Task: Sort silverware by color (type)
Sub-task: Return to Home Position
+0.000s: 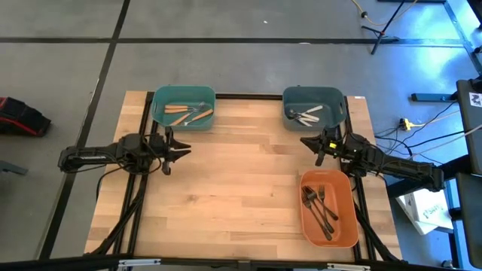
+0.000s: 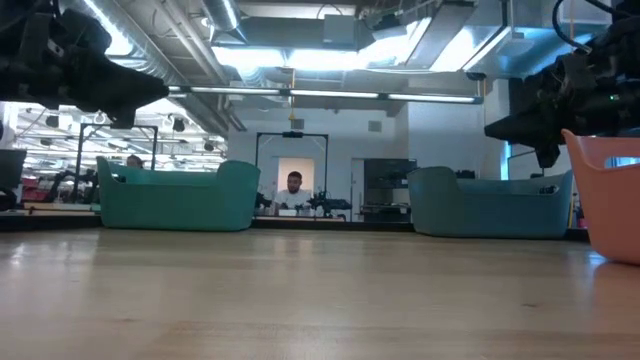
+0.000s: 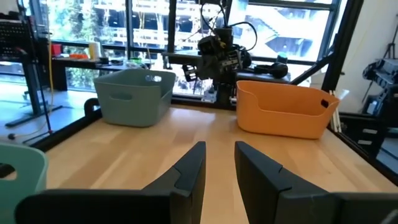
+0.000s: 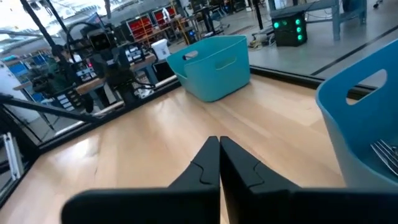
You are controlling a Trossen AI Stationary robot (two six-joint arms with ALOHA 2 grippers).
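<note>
Left gripper point(image 3: 219, 150) is slightly parted and empty, right gripper point(image 4: 219, 142) closed, both seemingly hovering over the table point(image 1: 241, 181).

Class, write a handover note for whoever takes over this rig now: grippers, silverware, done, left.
Left gripper: jaws open, empty, above the table, left side.
Right gripper: jaws shut, empty, beside the right teal bin.
Tan-handled pieces lie in the left teal bin, pale-handled ones in the right teal bin, dark forks in the orange bin.
Done: sorting, as far as shows. Left: no piece seen loose on the table.
</note>
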